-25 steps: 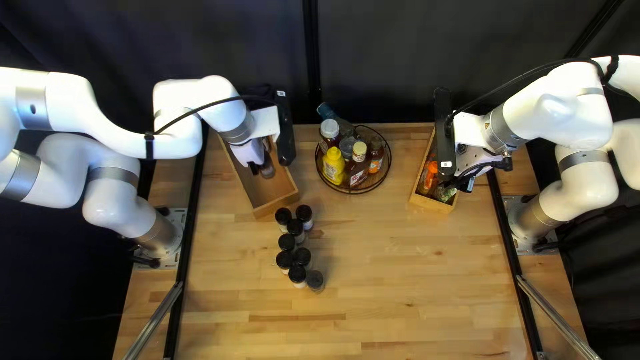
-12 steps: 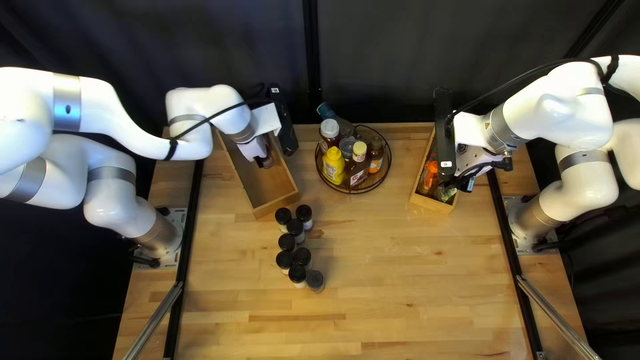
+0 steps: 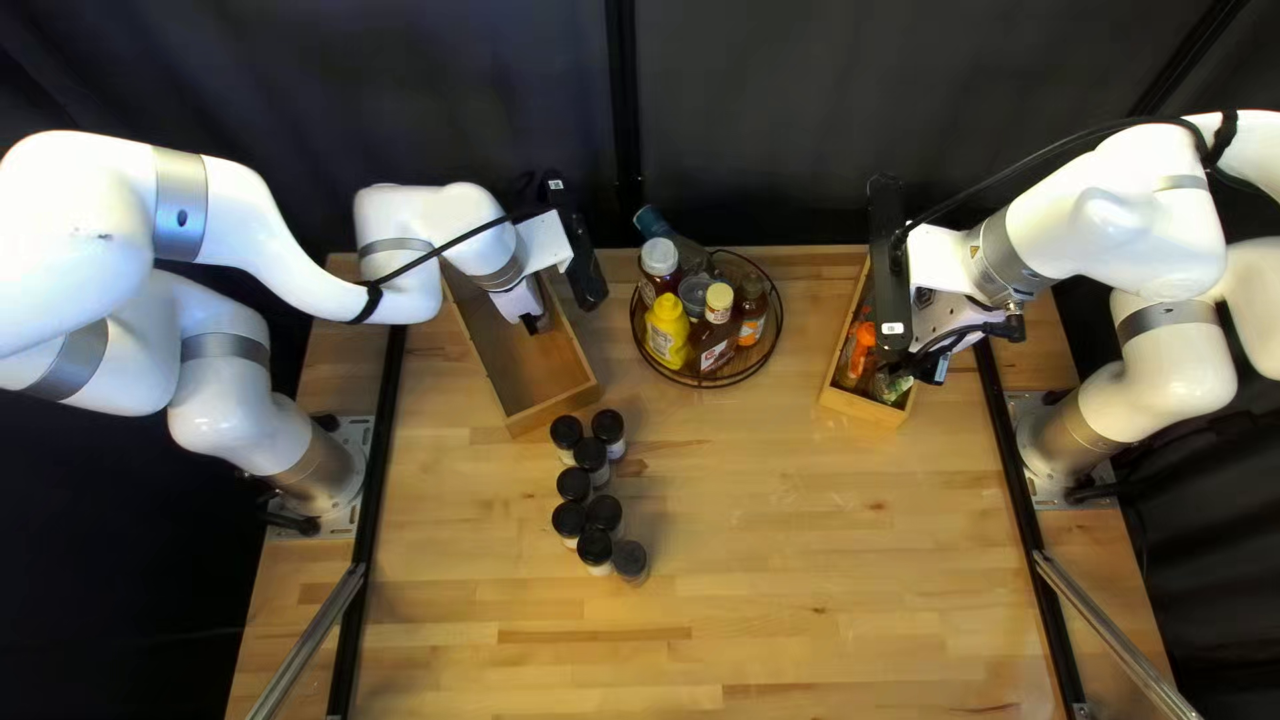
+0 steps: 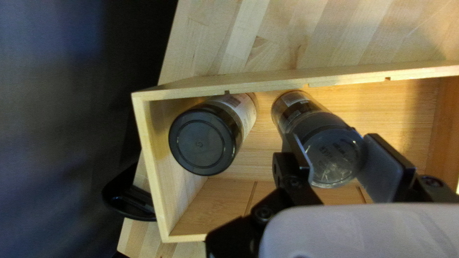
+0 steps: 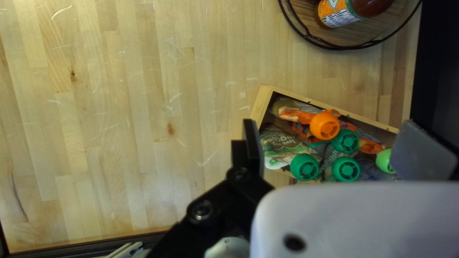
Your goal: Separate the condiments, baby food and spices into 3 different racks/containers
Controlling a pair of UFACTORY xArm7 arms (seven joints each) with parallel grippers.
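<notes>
My left gripper (image 3: pixel 536 324) is inside the wooden box (image 3: pixel 540 376) at the left of the top left view. In the left wrist view, my left gripper (image 4: pixel 333 160) is shut on a dark-capped spice jar (image 4: pixel 334 155); another spice jar (image 4: pixel 203 139) stands in the box's corner. Several spice jars (image 3: pixel 591 460) stand on the table before that box. My right gripper (image 3: pixel 930 367) is over the baby food box (image 3: pixel 867 406). In the right wrist view, my right gripper (image 5: pixel 337 150) is open above pouches with orange and green caps (image 5: pixel 325 125).
A round wire-rimmed rack (image 3: pixel 707 384) holds condiment bottles (image 3: pixel 667 330) at the table's far edge, between the two boxes. A dark bottle (image 3: pixel 674 240) leans at its back. The left box has a black handle (image 4: pixel 129 196) on its end.
My left gripper has shifted slightly right and toward the far end of the left box, with the spice jar in it. The right arm has stayed still.
</notes>
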